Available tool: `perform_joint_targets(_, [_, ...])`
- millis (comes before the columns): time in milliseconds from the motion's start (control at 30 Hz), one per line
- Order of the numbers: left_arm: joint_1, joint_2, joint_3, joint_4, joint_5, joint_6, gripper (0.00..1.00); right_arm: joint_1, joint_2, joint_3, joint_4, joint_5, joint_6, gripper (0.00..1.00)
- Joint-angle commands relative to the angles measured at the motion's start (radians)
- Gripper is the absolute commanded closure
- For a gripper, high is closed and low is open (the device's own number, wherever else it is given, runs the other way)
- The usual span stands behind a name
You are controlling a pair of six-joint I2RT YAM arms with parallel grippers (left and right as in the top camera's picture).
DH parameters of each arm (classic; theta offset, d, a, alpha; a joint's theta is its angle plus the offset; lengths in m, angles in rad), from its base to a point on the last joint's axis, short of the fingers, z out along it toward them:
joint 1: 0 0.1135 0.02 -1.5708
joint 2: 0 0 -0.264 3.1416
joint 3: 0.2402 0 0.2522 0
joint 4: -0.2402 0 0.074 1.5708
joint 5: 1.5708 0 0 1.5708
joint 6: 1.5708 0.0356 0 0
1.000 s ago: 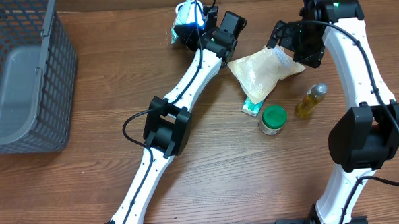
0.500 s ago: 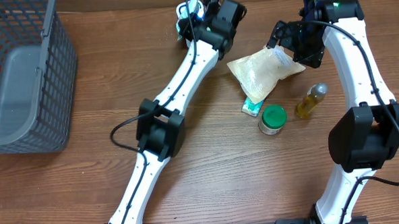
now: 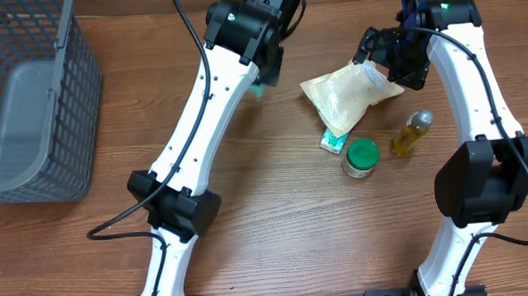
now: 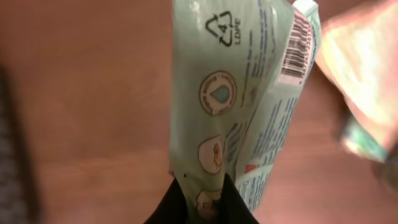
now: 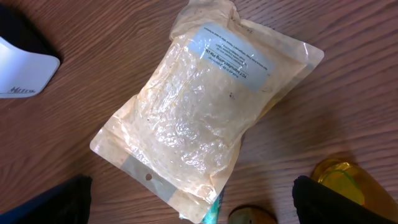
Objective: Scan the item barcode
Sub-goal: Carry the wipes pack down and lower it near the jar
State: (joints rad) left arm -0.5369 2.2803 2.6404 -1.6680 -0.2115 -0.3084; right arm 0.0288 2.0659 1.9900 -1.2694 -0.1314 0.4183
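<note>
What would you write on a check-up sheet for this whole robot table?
Surface: wooden table, no spills seen.
Job's things: green packet held above the table, barcode showing in the left wrist view.
Clutter: clear bag of grains, green-lidded jar, yellow bottle, teal box partly under the bag.
Grippers: left gripper shut on the green packet; right gripper open above the bag.
Cables: black cable looping beside the left arm.
Surroundings: grey plastic basket at the table's left.
</note>
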Motion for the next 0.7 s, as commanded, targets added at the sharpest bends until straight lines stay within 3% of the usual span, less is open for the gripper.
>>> perform_joint_targets(0, [0.005,0.041,-0.01,-0.022,0.257,-0.042,0.96,0.003,-0.007,0.027,0.003,-0.004,0.001,0.0])
perform_joint_targets(100, [0.004,0.043,-0.044,-0.022,0.369,-0.028,0.96,0.003,-0.007,0.027,0.003,-0.004,0.001,0.0])
perform_joint_targets(300, [-0.002,0.043,-0.132,-0.022,0.385,-0.04,0.96,0.003,-0.007,0.027,0.003,-0.004,0.001,0.0])
perform_joint_targets(400, [-0.011,0.043,-0.213,-0.01,0.388,-0.115,0.96,0.003,-0.007,0.027,0.003,-0.005,0.001,0.0])
perform_joint_targets(667, [-0.049,0.043,-0.5,0.135,0.385,-0.17,0.96,0.003,-0.007,0.027,0.003,-0.004,0.001,0.0])
